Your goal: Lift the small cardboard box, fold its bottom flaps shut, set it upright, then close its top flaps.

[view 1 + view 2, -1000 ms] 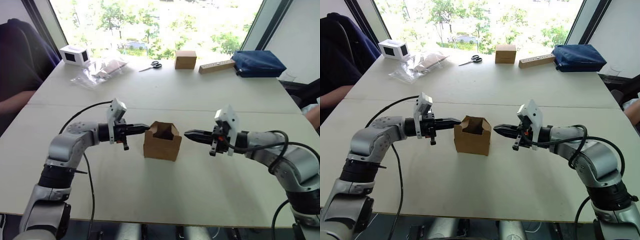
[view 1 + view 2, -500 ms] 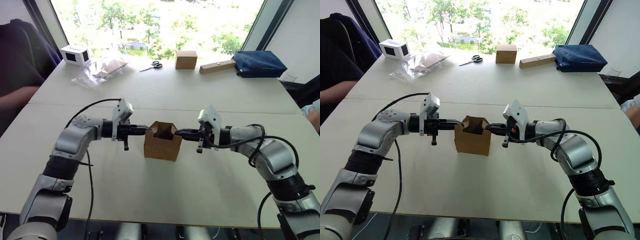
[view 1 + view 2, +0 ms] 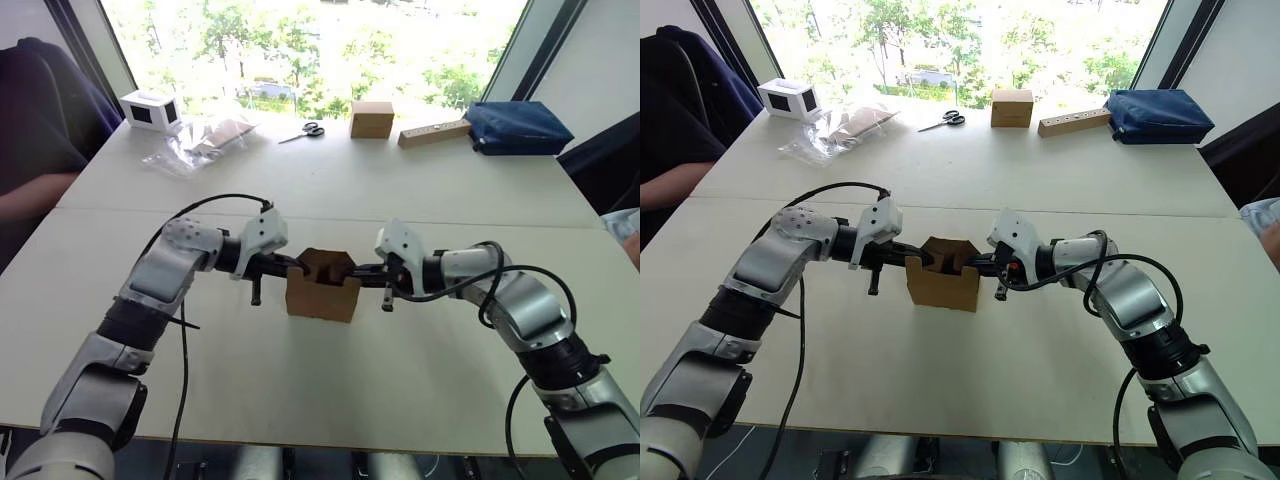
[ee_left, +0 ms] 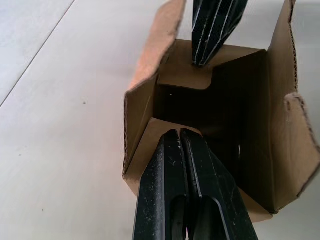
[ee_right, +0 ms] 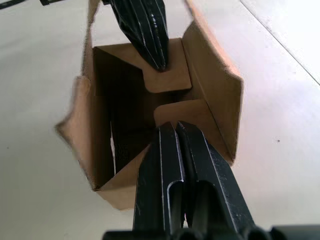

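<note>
The small cardboard box (image 3: 322, 292) stands upright at the middle of the table, open side up. My left gripper (image 3: 296, 263) is shut, and its tip presses on the box's left top flap (image 4: 150, 134). From the other side my right gripper (image 3: 353, 270), also shut, presses its tip on the right top flap (image 5: 176, 111). Both short flaps lean inward over the opening. The two longer top flaps (image 4: 156, 50) still stand up. In the left wrist view the right gripper's tip (image 4: 202, 61) touches the opposite flap.
At the table's far edge are a cube-shaped brown box (image 3: 371, 118), a long tan block (image 3: 433, 132), a blue bag (image 3: 516, 126), scissors (image 3: 303, 131), a plastic bag (image 3: 200, 140) and a small white box (image 3: 149, 108). A person (image 3: 40, 120) sits at the left.
Both grippers have moved inward from either side of the box. Their shut tips now rest on the short top flaps, which have tipped inward.
</note>
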